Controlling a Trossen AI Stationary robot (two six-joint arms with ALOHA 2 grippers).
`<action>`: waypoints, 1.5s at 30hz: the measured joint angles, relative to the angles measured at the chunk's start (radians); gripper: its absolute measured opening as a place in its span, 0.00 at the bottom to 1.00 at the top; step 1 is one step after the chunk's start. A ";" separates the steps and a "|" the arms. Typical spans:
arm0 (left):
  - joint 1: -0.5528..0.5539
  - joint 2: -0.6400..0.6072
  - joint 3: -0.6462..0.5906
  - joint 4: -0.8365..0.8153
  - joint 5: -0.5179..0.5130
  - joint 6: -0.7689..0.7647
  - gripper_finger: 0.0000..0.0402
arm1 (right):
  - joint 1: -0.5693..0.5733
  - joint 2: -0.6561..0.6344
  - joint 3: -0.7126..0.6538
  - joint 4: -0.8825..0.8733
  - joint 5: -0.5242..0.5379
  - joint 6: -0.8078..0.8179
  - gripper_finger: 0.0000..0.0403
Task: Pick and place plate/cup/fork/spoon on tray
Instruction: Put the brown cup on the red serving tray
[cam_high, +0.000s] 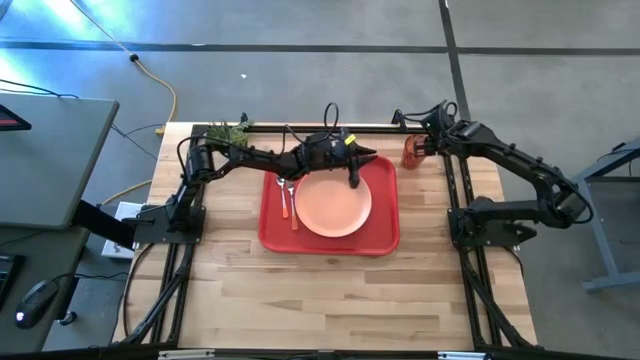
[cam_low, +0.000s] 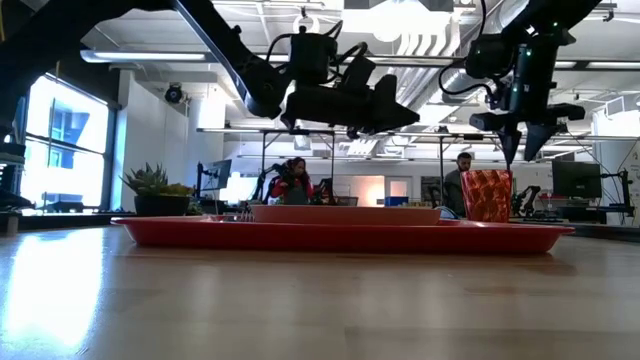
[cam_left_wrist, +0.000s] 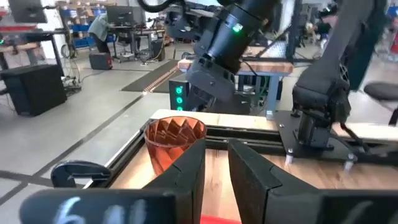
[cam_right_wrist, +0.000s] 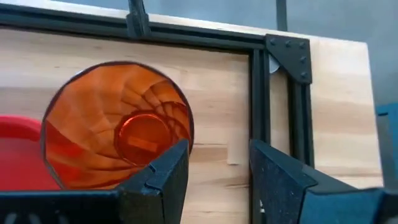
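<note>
Wooden tabletop (cam_high: 330, 290) in a bright workshop carries a red tray (cam_high: 385, 243) at its centre. On the tray lie the peach plate (cam_high: 333, 205) and, just left of it, the spoon (cam_high: 285, 197) and fork (cam_high: 293, 208). An orange cup (cam_high: 412, 152) stands upright off the tray, by its far right corner. Directly above the cup hangs the right gripper (cam_right_wrist: 214, 163), pointing down, fingers slightly apart. Reaching across the tray's far edge, the left gripper (cam_left_wrist: 216, 163) hovers near the plate, fingers slightly apart, empty.
</note>
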 joint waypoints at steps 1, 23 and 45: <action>0.000 0.000 0.000 -0.010 0.016 0.023 0.16 | 0.001 0.000 0.000 0.003 -0.007 0.011 0.40; -0.013 0.000 0.000 -0.100 0.029 0.146 0.14 | 0.087 0.203 0.000 0.044 0.047 0.166 0.40; 0.010 -0.048 0.000 -0.224 -0.206 0.307 0.14 | 0.195 0.078 0.125 0.009 0.053 0.117 0.02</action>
